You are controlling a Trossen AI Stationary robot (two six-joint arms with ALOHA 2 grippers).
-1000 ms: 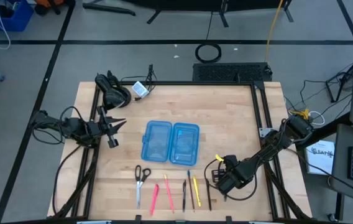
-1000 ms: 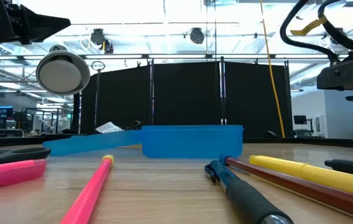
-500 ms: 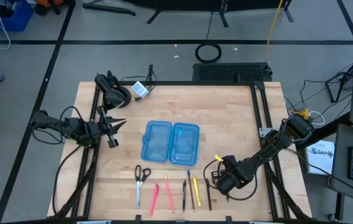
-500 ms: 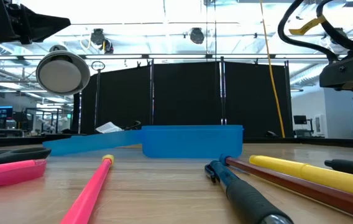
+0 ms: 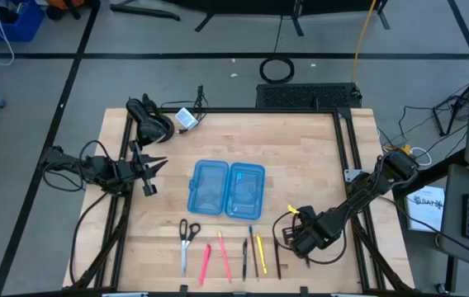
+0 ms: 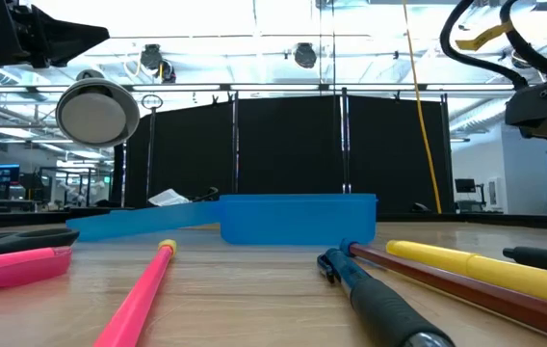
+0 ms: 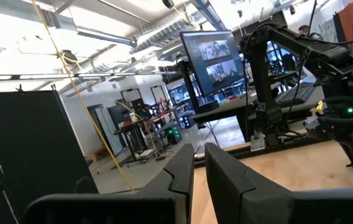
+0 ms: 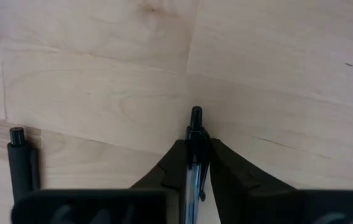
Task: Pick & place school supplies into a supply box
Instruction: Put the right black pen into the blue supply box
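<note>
High view: the supply box (image 5: pixel 226 189) is seen lying open at the centre of the bench (image 5: pixel 300 157), its two translucent blue halves side by side. Toward 6 o'clock from the box, a row of school supplies is laid out near the bench's front edge: the scissors (image 5: pixel 187 239) at the row's 9 o'clock end, then a pink pen (image 5: pixel 206 262), a second pink pen (image 5: pixel 223 256), a dark pen (image 5: pixel 244 257), a brown pencil with a blue end (image 5: pixel 252 247), a yellow pen (image 5: pixel 260 252) and a black pen (image 5: pixel 277 257) at the 3 o'clock end.

The right hand (image 5: pixel 299 241) is placed low over the bench, just at 3 o'clock of the black pen. In the right wrist view its fingers (image 8: pixel 171 163) are seen drawn narrow, with a black-tipped pen (image 8: pixel 194 155) lying between them and pointing out over the wood; another black pen (image 8: pixel 18 158) lies well to one side.

The left hand (image 5: pixel 153 167) is held at the bench's 9 o'clock edge, well apart from the box. In the left wrist view its fingers (image 7: pixel 179 177) are seen nearly together, with nothing gripped.
</note>
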